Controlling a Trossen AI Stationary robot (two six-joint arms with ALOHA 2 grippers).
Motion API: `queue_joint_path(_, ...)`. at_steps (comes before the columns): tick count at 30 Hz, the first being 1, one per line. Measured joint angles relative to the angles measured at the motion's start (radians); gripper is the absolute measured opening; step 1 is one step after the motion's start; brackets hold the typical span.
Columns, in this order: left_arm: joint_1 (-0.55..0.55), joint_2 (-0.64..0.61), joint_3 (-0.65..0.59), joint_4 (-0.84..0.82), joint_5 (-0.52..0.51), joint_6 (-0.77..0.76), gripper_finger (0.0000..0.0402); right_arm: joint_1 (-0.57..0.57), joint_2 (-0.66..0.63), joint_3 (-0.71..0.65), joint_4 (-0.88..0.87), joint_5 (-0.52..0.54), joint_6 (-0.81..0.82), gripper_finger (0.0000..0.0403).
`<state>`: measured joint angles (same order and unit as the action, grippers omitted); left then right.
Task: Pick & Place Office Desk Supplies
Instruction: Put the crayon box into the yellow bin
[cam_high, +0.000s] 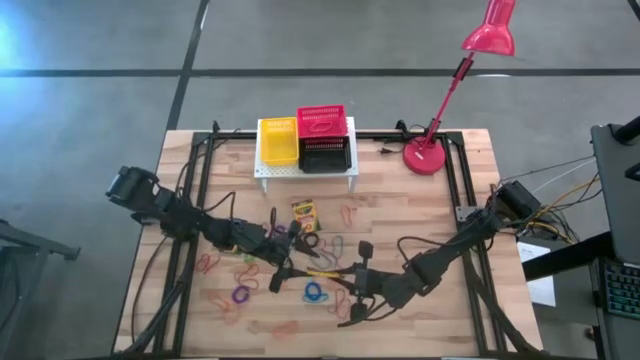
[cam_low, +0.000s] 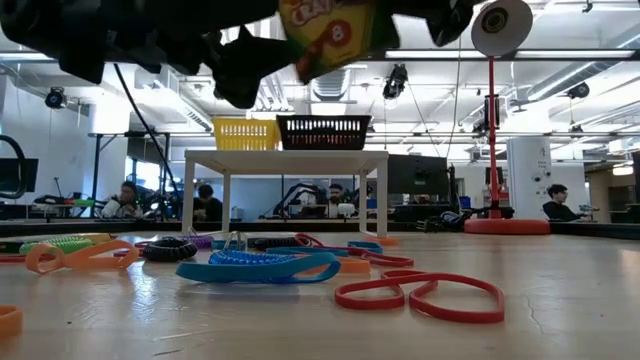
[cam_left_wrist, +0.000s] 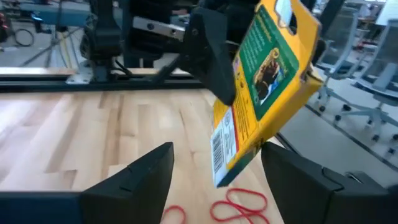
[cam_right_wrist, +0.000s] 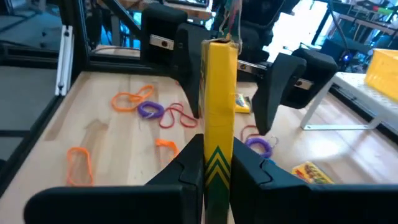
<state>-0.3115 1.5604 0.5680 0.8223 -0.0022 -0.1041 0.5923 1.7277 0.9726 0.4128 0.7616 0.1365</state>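
In the middle of the table, our right gripper (cam_right_wrist: 216, 171) pinches a yellow-and-green cardboard crayon box (cam_right_wrist: 217, 112) upright; our left gripper (cam_left_wrist: 214, 165) waits wide open around it, empty.

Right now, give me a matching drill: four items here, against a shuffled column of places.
1 yellow mesh basket
2 red desk lamp
3 tilted crayon box
4 blue elastic loop

a gripped in right tool
b flat on table
c on white stand
d table's far edge, right of stand

Pairs: 1c, 2d, 3a, 4b.
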Motion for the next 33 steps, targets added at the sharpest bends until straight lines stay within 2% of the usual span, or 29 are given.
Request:
queue_joint_path(4,-0.001,0.000,0.001,0.006,-0.010,0.000,0.0241,0.005,-0.057,0.001,-0.080,0.003,0.033,0.0038)
queue_joint_path(8,-0.001,0.000,0.009,0.007,-0.043,0.000,0.0240,-0.005,-0.059,-0.001,-0.082,0.012,0.059,0.0038)
queue_joint_path(15,-0.001,0.000,0.038,0.009,-0.062,0.000,0.0239,-0.012,0.012,-0.002,-0.009,0.073,0.071,0.0038)
queue_joint_path(21,-0.002,-0.001,0.058,-0.005,-0.061,-0.003,0.0230,-0.013,0.031,0.000,-0.004,0.080,0.074,0.0038)
queue_joint_path(25,-0.002,-0.001,0.063,-0.009,-0.061,-0.017,0.0188,-0.013,0.030,0.000,0.004,0.080,0.074,0.0038)
queue_joint_path(33,-0.004,-0.001,0.064,-0.020,-0.058,-0.027,0.0048,-0.013,0.022,0.001,-0.024,0.069,0.081,0.0047)
